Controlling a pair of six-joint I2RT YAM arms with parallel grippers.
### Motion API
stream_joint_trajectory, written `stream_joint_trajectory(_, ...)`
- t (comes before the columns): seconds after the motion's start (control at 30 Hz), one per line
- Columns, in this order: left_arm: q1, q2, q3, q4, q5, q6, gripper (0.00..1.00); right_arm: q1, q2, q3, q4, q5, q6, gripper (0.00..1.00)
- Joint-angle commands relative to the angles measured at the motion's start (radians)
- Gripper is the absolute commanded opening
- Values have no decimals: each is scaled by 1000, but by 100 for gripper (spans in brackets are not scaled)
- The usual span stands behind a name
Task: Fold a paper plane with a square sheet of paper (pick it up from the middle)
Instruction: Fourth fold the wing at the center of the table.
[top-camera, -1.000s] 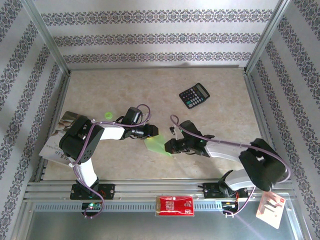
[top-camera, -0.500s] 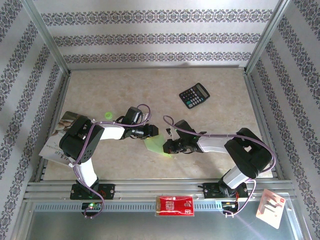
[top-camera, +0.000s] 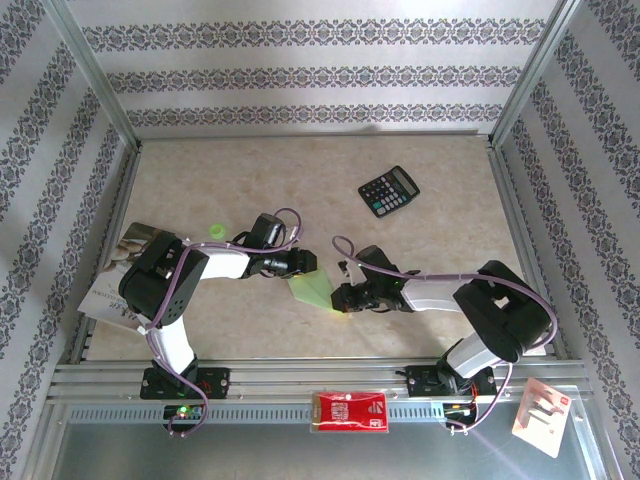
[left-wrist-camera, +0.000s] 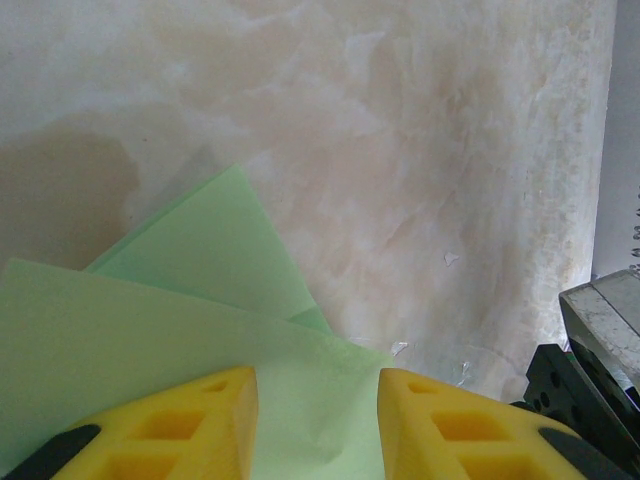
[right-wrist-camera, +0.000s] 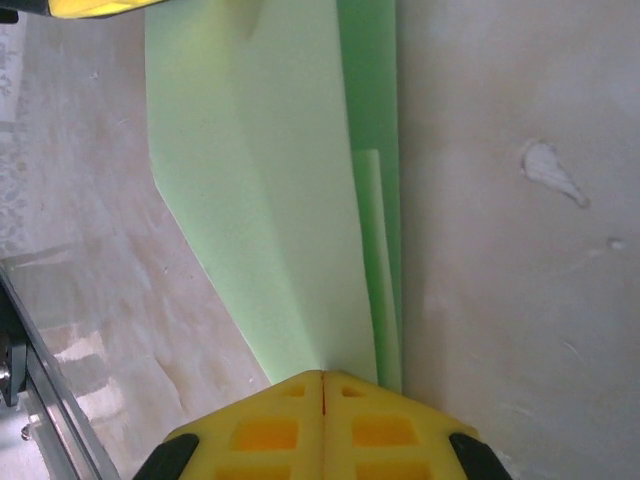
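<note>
Two arms lean in toward the middle of the bench (top-camera: 250, 180), and the green paper (top-camera: 313, 290) lies flat on it between their tips, already folded into a tapering wedge. In the top view its wide end points to the left hand (top-camera: 303, 263) and its narrow end to the right hand (top-camera: 343, 297).

From the left wrist we see that hand's yellow fingers (left-wrist-camera: 190, 425) standing apart, with a clear gap between them. The paper spreads out under and beyond them, one darker layer fanning out from beneath a paler one. We cannot tell whether the tips press on the sheet or only hover just over it.

From the right wrist we see the other pair of yellow fingers (right-wrist-camera: 270, 430) closed tight, pad against pad, with only a thin seam between them. The paper's narrow end runs straight up to these closed tips and touches them. We cannot tell whether any of it is nipped between the pads. A long crease runs down the paper here, with a darker strip along its right edge.

Farther back, well apart from the paper, sits a black calculator (top-camera: 389, 190). A small green dot (top-camera: 216, 231) lies near the left arm, and a red-and-white packet (top-camera: 349, 411) rests on the front rail.
</note>
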Motion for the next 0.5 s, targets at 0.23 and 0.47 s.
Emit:
stream_joint_trajectory(0.23,12,44,-9,-114,-65,44,37,-8,-83,-125,-124,7,11,3)
stream_joint_trajectory(0.47,12,45,-7,-114,-62,41,37,-8,-166,-137,-172,20,29,2)
